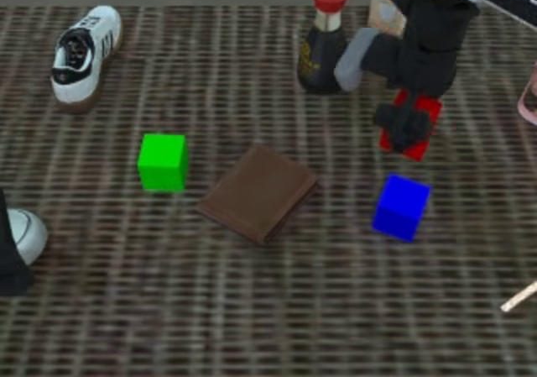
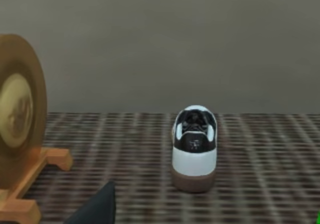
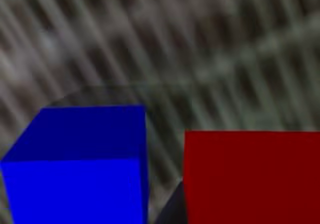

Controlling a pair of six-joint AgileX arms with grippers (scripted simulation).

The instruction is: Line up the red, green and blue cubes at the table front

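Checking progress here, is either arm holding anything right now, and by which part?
Cannot be told: the right gripper is right over the red cube, hiding the contact. The left arm sits parked at the table's left edge, holding nothing visible.

White-and-black sneaker (image 1: 84, 54) sits near the bench's far left corner, a soy sauce bottle (image 1: 323, 45) with red cap along the far edge, and a flat brown square pad (image 1: 260, 194) mid-bench. A round golden disc on a wooden stand (image 2: 20, 134) shows too.

red cube (image 1: 426, 111), green cube (image 1: 163, 162), blue cube (image 1: 401, 206) (deep), brown-grey woven table (image 1: 277, 310)
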